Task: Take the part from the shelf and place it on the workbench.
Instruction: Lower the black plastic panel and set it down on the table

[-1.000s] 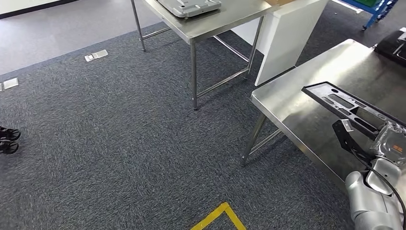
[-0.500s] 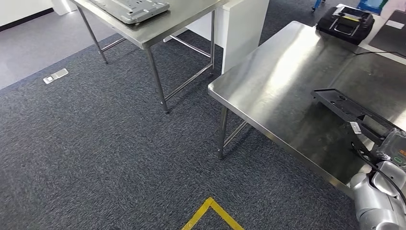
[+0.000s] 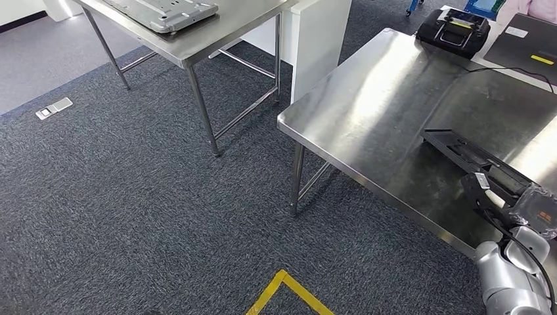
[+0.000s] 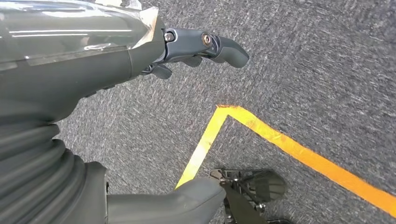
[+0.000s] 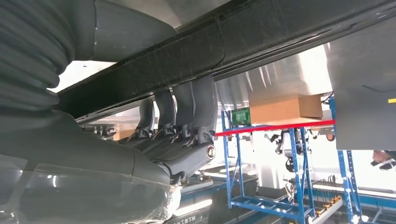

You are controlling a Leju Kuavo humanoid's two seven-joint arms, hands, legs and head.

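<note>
- Part: a long black frame, it is over the steel workbench near the front edge; I cannot tell if it touches the top.
- Right hand grips the black part, fingers curled around its bar.
- Left hand hangs over grey carpet, fingers apart, it holds nothing.
- Yellow tape line lies on the carpet.
- Second steel table stands well apart, a grey metal plate on it.
</note>
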